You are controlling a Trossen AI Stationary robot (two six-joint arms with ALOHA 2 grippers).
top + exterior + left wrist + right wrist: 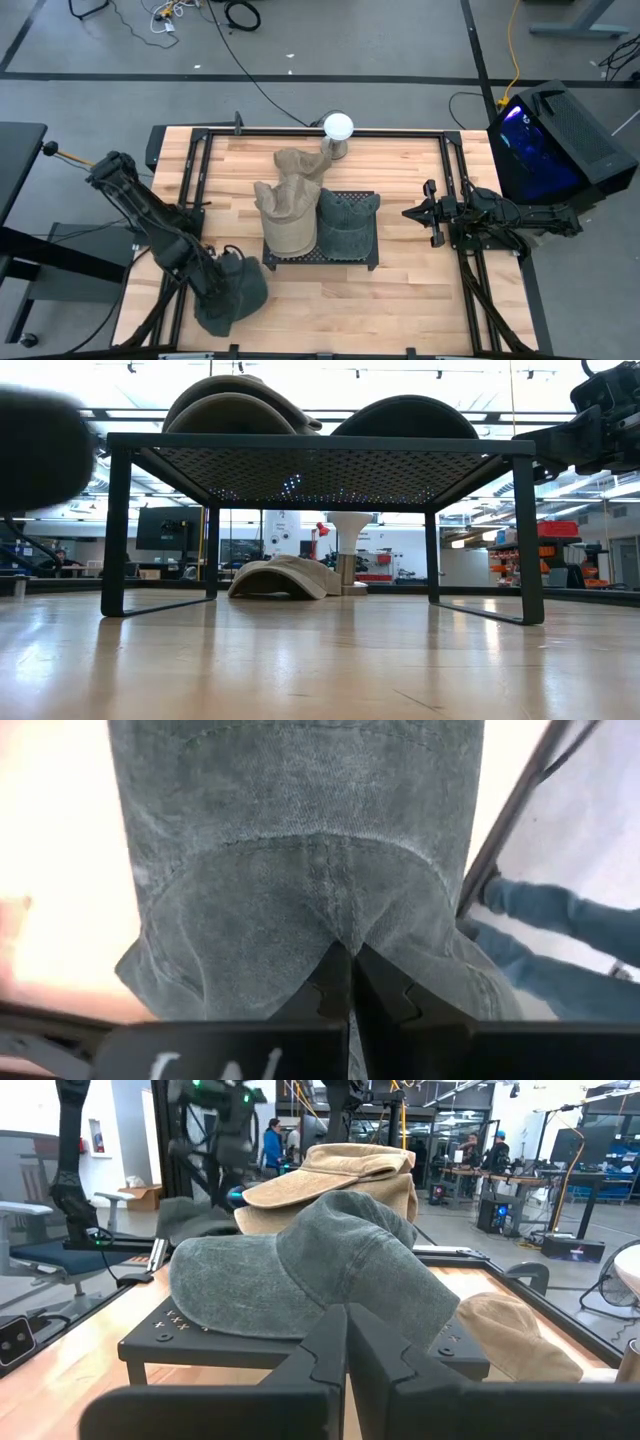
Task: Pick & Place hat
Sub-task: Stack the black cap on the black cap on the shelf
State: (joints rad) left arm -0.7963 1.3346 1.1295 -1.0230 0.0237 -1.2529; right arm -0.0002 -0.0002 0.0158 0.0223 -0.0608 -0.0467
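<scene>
Left gripper [350, 965] pinches grey hat [232, 292] at near-left table corner, not yet placed. Rack [372, 262] holds tan and grey hats. Right gripper [412, 213], fingers pressed together, waits right.

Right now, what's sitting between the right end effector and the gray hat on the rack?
Nothing: in the high view, only bare table separates the right end effector from the gray hat on the rack.

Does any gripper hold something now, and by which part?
The left gripper is shut on the grey cap, pinching its crown fabric; the right gripper holds nothing.
</scene>
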